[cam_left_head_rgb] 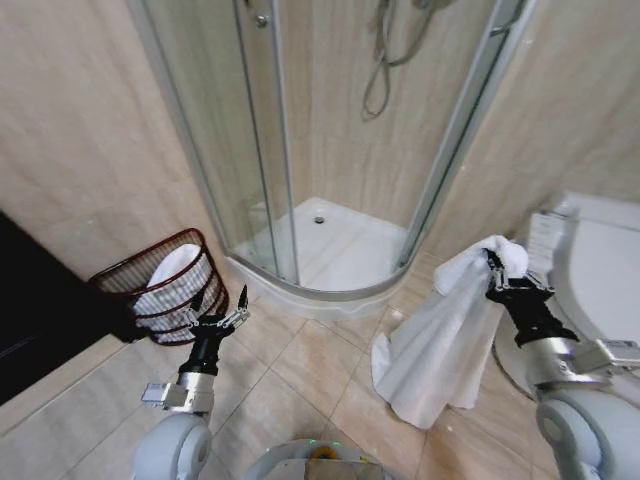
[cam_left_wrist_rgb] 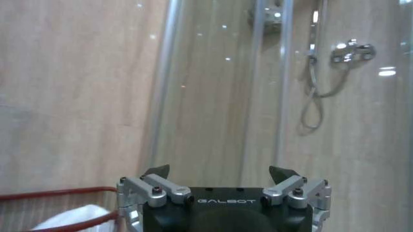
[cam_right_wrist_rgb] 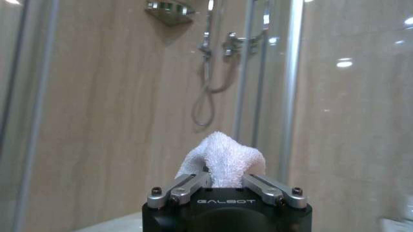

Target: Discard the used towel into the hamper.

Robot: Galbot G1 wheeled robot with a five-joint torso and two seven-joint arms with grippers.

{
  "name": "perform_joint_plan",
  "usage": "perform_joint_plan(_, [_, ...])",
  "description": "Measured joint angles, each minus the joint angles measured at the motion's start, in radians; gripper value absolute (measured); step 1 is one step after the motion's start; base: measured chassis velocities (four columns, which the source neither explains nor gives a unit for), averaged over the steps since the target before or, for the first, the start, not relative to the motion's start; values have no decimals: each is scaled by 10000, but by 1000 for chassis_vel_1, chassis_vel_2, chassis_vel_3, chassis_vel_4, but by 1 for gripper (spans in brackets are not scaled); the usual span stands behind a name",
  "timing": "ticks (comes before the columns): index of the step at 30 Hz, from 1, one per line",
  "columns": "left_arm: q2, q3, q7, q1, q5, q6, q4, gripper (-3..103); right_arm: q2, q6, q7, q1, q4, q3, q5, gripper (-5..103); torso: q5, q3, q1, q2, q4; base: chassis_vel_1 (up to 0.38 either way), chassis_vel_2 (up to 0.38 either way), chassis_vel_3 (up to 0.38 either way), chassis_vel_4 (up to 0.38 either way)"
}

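Here, right gripper [cam_left_head_rgb: 497, 268] pinches the towel [cam_left_head_rgb: 440, 340] — left gripper [cam_left_head_rgb: 218, 312] spread beside hamper [cam_left_head_rgb: 150, 268].

the left gripper [cam_left_head_rgb: 222, 307] is raised upright on its arm at the robot's lower left, its two dark-tipped fingers [cam_left_wrist_rgb: 158, 171] spread wide apart with nothing between them. the right gripper [cam_left_head_rgb: 507, 279] stands upright on the right arm, wrist pointing up, its silver fingers [cam_right_wrist_rgb: 187, 187] drawn in together and pinching white cloth that bulges above the tips and hangs down beside the arm.
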Motion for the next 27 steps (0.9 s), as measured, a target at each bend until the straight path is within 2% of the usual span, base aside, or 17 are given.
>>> perform_joint_plan(12, [-16,-65,11,19,-21,-76,36,100,157,-127,164,-133,-2,-1109,-529,3,1,0,0,0,0,105,106,105,99])
perform_joint_plan(27, [-78,-201,77,109,-76,-251,163,100,247,-167,206,-167,-11,-1534,-722,3,1,0,0,0,-1,104,101,106,102])
